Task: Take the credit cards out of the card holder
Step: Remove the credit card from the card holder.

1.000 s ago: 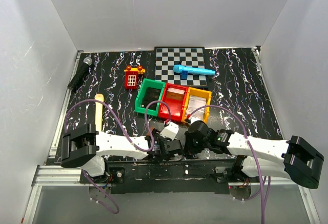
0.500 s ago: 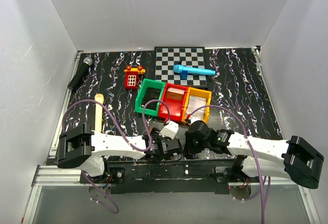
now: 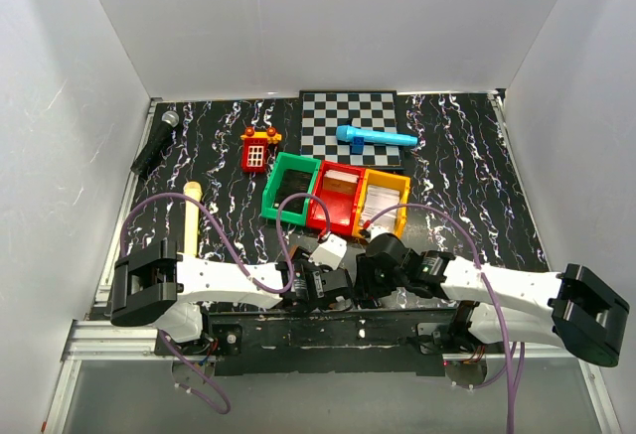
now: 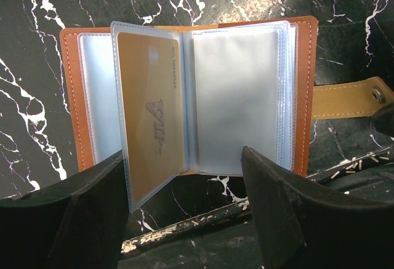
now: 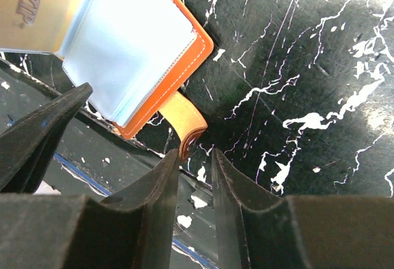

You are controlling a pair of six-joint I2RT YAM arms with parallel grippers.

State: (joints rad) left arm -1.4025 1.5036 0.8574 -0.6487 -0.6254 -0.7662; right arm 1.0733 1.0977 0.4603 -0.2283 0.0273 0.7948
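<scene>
The orange-brown leather bifold card holder with clear pale-blue plastic sleeves (image 4: 234,96) was found lying open and face up on the black white-veined marble-pattern desk (image 4: 31,10), at the middle of the near edge, between the two grippers. One tan-gold rectangular credit card (image 4: 151,115) sat fully inside a loose sleeve left of the spine, and that sleeve stood partly lifted off the page beneath. Whether the other sleeves held cards could not be determined. The left gripper (image 4: 183,158) hung at the holder's near side with its jaws spread wide and the lifted sleeve ungripped between them. The right gripper (image 5: 195,158) had its jaws drawn almost together. The tip of the tan snap strap (image 5: 181,121) lay at the mouth of that narrow gap, and a firm pinch could not be confirmed. In my assessment the holder had been opened and extraction had not begun. The next move called for the holder to be anchored while the free jaws took the card alone, not its sleeve, and drew it out along the sleeve's opening.
</scene>
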